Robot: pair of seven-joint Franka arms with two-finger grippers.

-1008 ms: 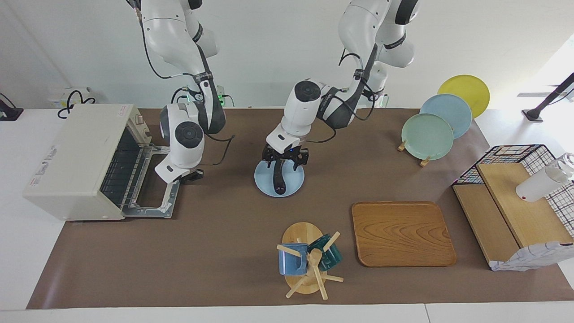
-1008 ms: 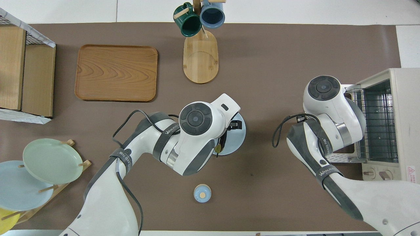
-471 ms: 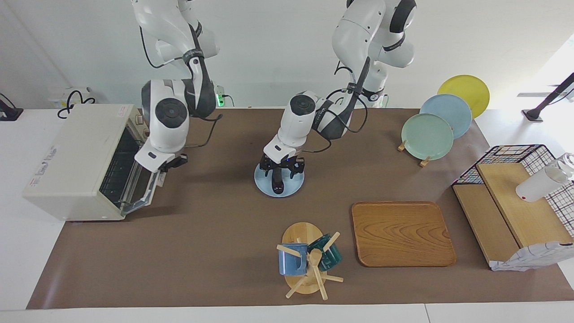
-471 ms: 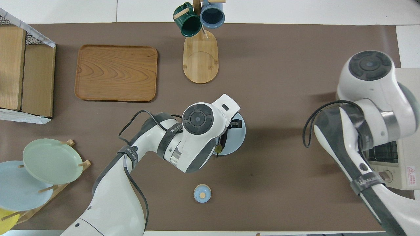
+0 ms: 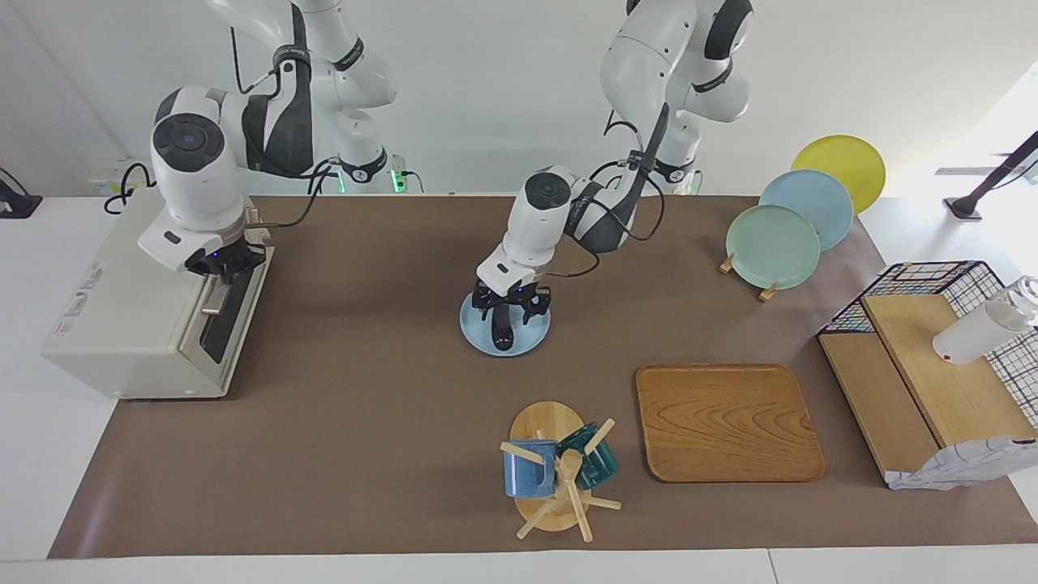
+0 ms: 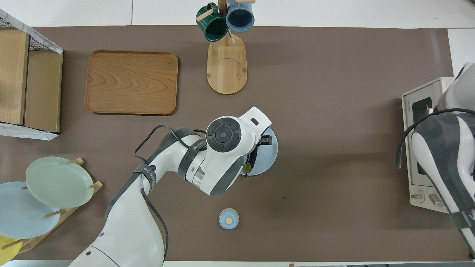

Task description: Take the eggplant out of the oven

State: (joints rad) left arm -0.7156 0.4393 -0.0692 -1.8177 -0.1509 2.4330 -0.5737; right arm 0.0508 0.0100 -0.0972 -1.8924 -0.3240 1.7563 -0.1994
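Nearest the robots, a small round blue object (image 6: 228, 218) lies alone on the worktop (image 5: 365, 405).

At the right arm's end of the worktop stands the oven (image 5: 130, 292), its glass door (image 5: 223, 328) upright and closed. The right pincer (image 5: 220, 266) sits at the door's upper edge with its fingertips pressed together. We cannot tell whether anything is pinched between them.

Farther from the robots than the round object, near the middle of the worktop, a pale blue plate (image 5: 474, 331) carries the eggplant (image 5: 503, 331). It lies flat on the plate, outside the oven and well apart from it. The left pincer (image 5: 509, 304) is low over the end of the eggplant nearer the robots, its fingers spread to either side of it. We cannot tell whether they touch it.

Farthest from the robots are the mug rack (image 5: 551, 478) and, beside it, the wooden tray (image 5: 727, 422).

We judge the task to be still under way, though the eggplant rests on the plate and the oven is shut. The next move calls for the left pincer to close its fingers on the eggplant and grasp it. The right pincer should leave the door without pulling it open.
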